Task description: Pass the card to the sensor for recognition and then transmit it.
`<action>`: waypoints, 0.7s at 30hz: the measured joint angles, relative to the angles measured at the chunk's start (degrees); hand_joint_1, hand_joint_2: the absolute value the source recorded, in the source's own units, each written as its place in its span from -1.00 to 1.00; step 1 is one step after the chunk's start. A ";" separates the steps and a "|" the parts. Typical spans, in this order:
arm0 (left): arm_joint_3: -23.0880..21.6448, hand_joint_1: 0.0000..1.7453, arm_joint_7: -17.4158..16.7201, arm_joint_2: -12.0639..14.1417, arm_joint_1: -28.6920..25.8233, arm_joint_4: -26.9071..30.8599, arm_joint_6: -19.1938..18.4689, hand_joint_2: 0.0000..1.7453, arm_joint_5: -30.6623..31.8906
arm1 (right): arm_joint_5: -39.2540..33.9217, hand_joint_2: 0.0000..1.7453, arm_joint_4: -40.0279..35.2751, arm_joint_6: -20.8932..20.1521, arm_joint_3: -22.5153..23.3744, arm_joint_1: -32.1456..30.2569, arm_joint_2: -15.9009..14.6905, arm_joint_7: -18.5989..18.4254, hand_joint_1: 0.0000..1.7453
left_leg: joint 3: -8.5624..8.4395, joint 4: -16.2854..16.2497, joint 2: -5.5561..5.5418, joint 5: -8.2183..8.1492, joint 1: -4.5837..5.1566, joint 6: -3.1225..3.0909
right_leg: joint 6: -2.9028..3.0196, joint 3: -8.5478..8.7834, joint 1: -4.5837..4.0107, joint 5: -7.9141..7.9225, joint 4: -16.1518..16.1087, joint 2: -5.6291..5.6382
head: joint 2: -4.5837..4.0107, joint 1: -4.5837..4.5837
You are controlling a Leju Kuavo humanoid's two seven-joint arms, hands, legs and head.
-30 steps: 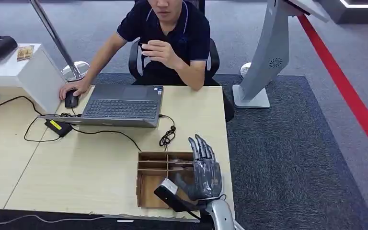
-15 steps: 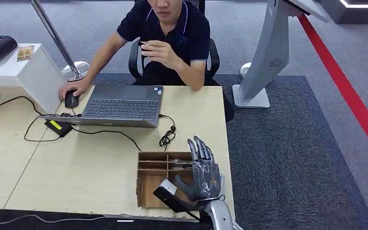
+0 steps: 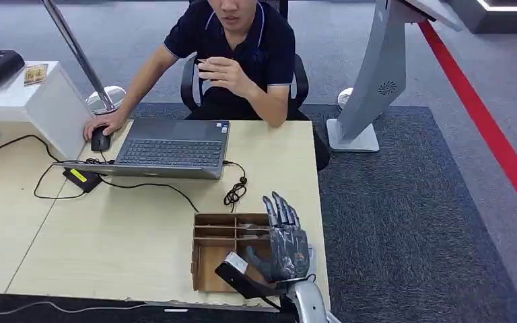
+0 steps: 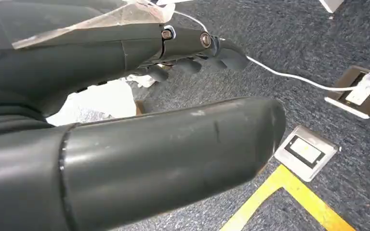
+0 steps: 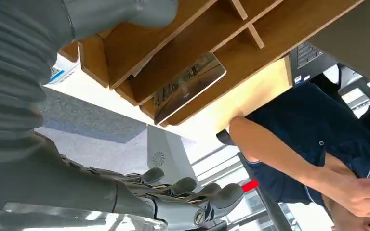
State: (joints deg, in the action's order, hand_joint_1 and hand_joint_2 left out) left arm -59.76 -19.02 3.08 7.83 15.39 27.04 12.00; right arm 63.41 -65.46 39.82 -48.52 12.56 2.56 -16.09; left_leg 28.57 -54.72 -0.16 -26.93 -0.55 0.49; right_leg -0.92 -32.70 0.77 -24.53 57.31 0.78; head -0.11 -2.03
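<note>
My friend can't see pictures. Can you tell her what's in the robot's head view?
The robot's right hand hovers open over a wooden box on a desk. Across it, a person sits behind a laptop.

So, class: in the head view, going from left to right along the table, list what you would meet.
white box → mouse → laptop → coiled black cable → right hand

No wording can be read with any certainty. The card (image 5: 189, 86), lying in a slot at the far edge of the wooden tray (image 5: 231, 43), carries dark print, possibly lettering, too blurred to make out.
</note>
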 joint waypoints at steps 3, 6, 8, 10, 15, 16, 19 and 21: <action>0.02 -1.00 0.00 0.00 0.00 0.00 0.00 -1.00 0.02 | -0.07 1.00 0.00 0.00 0.02 0.11 -0.02 -0.17 -0.92 | 0.00 0.00 0.00 0.00 0.00 0.00 | 0.00 0.00 0.00 0.00 0.00 0.00 | 0.00 0.02; 0.00 -1.00 0.00 0.00 0.00 0.00 -0.02 -1.00 0.02 | -0.11 1.00 0.00 0.00 0.02 0.22 -0.04 -0.37 -0.84 | 0.00 0.00 0.00 0.00 0.00 0.00 | 0.00 0.00 0.00 0.00 0.00 0.00 | 0.00 0.00; 0.02 -1.00 0.00 0.00 0.00 0.00 0.00 -1.00 0.04 | -0.11 1.00 0.00 0.00 0.02 0.26 -0.04 -0.55 -0.62 | 0.00 0.00 0.00 0.00 0.00 0.00 | 0.00 0.00 0.00 0.00 0.00 0.00 | 0.00 0.02; 0.00 -1.00 0.00 0.00 0.00 0.00 0.00 -1.00 0.09 | -0.11 1.00 0.00 0.00 0.02 0.33 -0.04 -0.57 -0.64 | 0.00 0.00 0.00 0.00 0.00 0.00 | 0.00 0.00 0.00 0.00 0.00 0.00 | 0.00 0.02; 0.00 -1.00 0.00 0.00 0.00 0.00 -0.02 -1.00 0.09 | -0.11 1.00 0.00 0.00 0.02 0.48 -0.04 -0.61 -0.62 | 0.00 0.00 0.00 0.00 0.00 0.00 | 0.00 0.00 0.00 0.00 0.00 0.00 | 0.00 0.00; 0.02 -1.00 0.00 0.00 0.00 0.00 0.00 -1.00 0.09 | -0.13 1.00 0.00 0.00 0.02 0.49 -0.04 -0.61 -0.62 | 0.00 0.00 0.00 0.00 0.00 0.00 | 0.00 0.00 0.00 0.00 0.00 0.00 | 0.00 0.00; 0.00 -1.00 0.00 0.00 0.00 0.00 -0.02 -1.00 0.09 | -0.13 1.00 0.00 0.00 0.02 0.50 -0.04 -0.63 -0.60 | 0.00 0.00 0.00 0.00 0.00 0.00 | 0.00 0.00 0.00 0.00 0.00 0.00 | 0.00 0.00; 0.02 -1.00 0.00 0.00 0.00 0.00 -0.02 -1.00 0.09 | -0.13 1.00 0.00 0.00 0.02 0.50 -0.04 -0.63 -0.62 | 0.00 0.00 0.00 0.00 0.00 0.00 | 0.00 0.00 0.00 0.00 0.00 0.00 | 0.00 0.00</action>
State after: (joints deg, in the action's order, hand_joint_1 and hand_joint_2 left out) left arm -59.74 -19.02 3.08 7.83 15.39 27.02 12.09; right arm 63.28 -65.46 39.82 -48.50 13.06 2.51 -16.72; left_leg 28.57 -54.72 -0.16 -26.93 -0.55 0.49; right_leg -0.92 -32.70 0.77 -24.53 57.31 0.78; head -0.11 -2.03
